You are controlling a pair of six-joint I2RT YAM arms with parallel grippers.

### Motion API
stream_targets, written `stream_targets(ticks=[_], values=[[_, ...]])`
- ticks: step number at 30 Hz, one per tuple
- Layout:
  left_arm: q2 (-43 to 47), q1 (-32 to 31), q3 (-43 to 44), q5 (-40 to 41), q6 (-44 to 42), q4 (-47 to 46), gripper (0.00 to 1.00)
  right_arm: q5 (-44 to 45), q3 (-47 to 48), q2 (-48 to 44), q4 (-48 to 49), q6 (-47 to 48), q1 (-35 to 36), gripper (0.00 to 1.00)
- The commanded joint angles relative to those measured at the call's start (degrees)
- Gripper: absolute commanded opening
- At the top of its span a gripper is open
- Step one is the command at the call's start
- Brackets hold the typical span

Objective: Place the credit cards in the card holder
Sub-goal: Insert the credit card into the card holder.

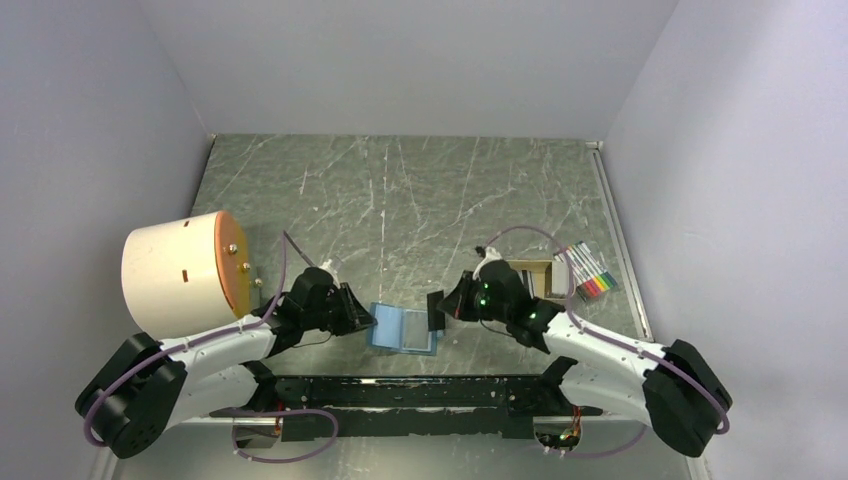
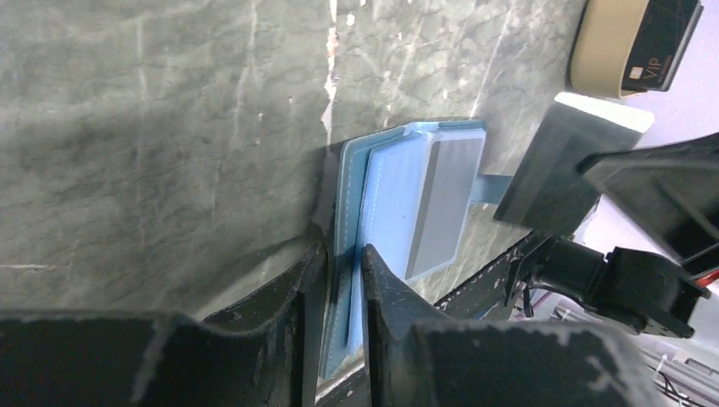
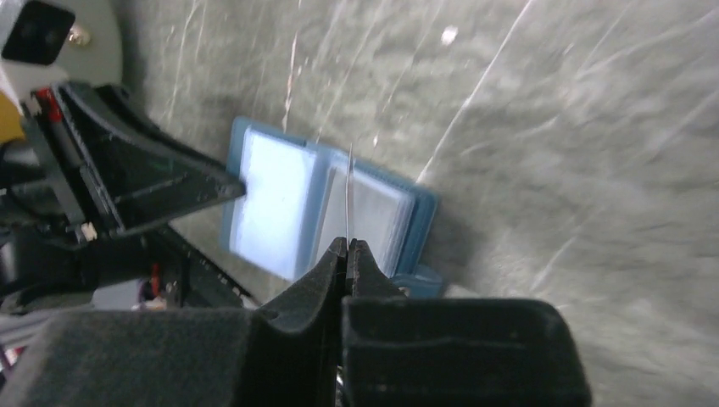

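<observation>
We see a robot lab cell: bare white walls box in a marbled table, arms bolted to a rail.

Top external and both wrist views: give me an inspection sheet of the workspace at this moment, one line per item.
Surface: green marbled table top, with pale streaks; no spills seen.
Job's things: card holder lies open near the arm bases; a dark card is held on edge at its right side; a second dark card sits in the tan tray.
Clutter: tan tray, pack of markers, cream drum with an orange face.
Grippers: left gripper shut on the card holder's edge; right gripper shut on the dark card.
Cables: purple cables loop along both arms, clear of the job's things.
Surroundings: pale walls on three sides; nothing else seen.
</observation>
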State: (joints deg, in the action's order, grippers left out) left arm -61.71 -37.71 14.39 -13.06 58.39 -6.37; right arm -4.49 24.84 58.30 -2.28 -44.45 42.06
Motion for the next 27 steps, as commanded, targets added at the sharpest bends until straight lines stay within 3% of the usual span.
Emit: stream_targets(ticks=[1,3,10,27], values=[[0.4,0.4,-0.8,2.2,0.3,1.2,0.21,-2.9,-6.9,2.0,24.1,-12.3,4.5,0.00],[0.2,0.3,-1.2,1.7,0.0,0.7,0.09,-2.3,-8.1,4.6,28.5,-13.9,6.7,0.00],[0.8,0.3,-3.6,0.5,2.1,-1.6,0.09,2.8,-10.2,12.5,37.4,-15.9,11.6,0.00],[0.0,0.3,-4.7,0.1,2.9,-3.1,0.09,4.8,-13.2,24.2,47.3,-20.7,12.5,0.00]])
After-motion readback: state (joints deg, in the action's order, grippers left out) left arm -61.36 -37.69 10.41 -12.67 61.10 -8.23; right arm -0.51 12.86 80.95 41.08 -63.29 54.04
